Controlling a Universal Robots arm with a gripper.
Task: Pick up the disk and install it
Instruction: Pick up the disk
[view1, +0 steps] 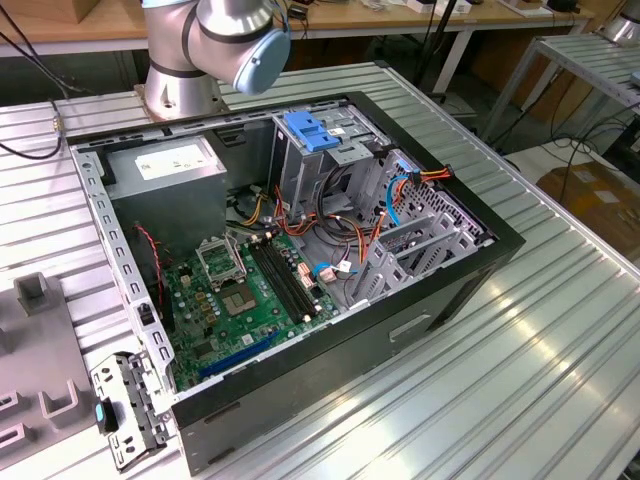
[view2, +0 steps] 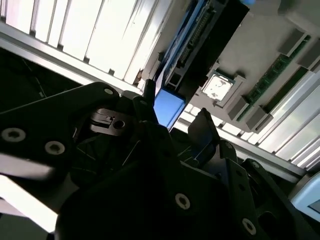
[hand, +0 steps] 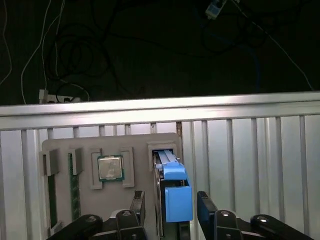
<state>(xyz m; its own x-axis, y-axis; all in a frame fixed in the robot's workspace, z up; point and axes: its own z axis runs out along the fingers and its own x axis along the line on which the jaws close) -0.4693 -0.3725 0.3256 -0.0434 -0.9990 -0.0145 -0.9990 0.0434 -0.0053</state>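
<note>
First wrist view: the gripper stands open, a finger each side of the disk (blue frame towards the camera), not gripping it. The disk stands on edge in a slot of the grey tray. Exterior view: the arm is at eleven o'clock of the computer case.

One disk; one processor chip; one grey holder tray; one open computer case; one motherboard; one power supply; one blue cage handle.
</note>
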